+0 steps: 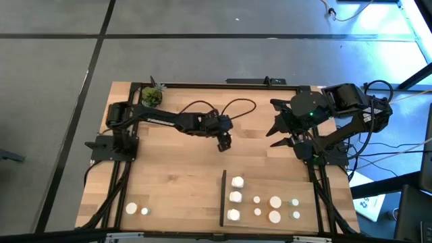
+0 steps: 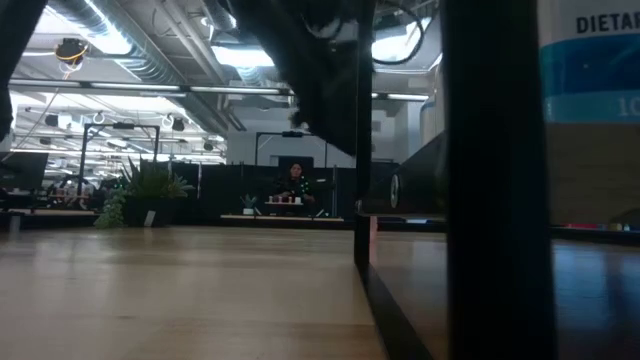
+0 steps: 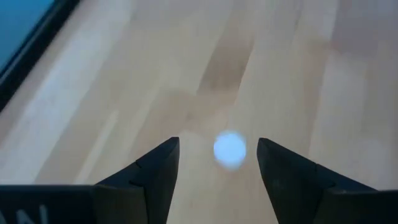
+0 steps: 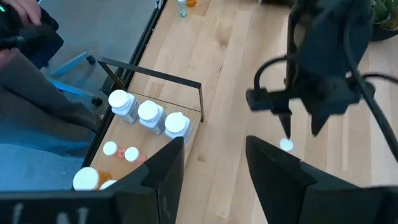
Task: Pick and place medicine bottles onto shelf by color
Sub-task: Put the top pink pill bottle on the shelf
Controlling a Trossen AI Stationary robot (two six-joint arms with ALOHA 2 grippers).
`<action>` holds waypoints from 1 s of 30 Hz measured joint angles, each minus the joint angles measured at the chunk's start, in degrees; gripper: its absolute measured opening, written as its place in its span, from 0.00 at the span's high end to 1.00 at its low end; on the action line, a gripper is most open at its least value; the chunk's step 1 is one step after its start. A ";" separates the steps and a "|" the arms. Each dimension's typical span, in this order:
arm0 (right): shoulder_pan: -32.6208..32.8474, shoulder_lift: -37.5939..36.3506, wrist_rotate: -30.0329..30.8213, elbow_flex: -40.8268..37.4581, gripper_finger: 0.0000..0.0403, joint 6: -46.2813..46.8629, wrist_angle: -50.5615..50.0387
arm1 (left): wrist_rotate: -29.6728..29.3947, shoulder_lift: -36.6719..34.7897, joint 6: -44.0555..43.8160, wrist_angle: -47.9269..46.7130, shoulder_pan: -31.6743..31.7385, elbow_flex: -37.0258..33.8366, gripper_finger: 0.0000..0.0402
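Observation:
My left gripper (image 1: 224, 142) hangs open over the middle of the table. A tiny white bottle (image 3: 229, 149) stands on the wood below, between its fingers and apart from both; it also shows under the fingertips as the small bottle (image 4: 286, 144). The shelf (image 1: 263, 183), a light-wood panel with a black strip (image 1: 223, 199), lies at the near right and carries several white bottles, three larger ones (image 1: 235, 197) by the strip. Two more bottles (image 1: 138, 210) stand at the near left. My right gripper (image 1: 280, 132) waits open, raised at the right.
A small potted plant (image 1: 152, 96) stands at the far left corner. A black cable (image 1: 223, 106) loops across the far middle of the table. In the low view the shelf's strip (image 2: 365, 200) and a large labelled bottle (image 2: 590, 60) fill the right side.

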 joint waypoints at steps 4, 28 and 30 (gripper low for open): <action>0.02 0.00 -0.01 0.00 0.57 0.00 0.41 | 0.33 -5.19 0.01 -4.33 -1.61 0.02 0.48; -0.01 -0.02 -0.02 0.00 0.57 -0.18 4.11 | -5.85 -20.62 -7.97 -21.69 -12.73 -0.06 0.48; -0.01 -0.02 -0.02 0.00 0.57 0.10 5.60 | -5.89 -20.59 -9.25 -21.31 -13.57 -0.08 0.48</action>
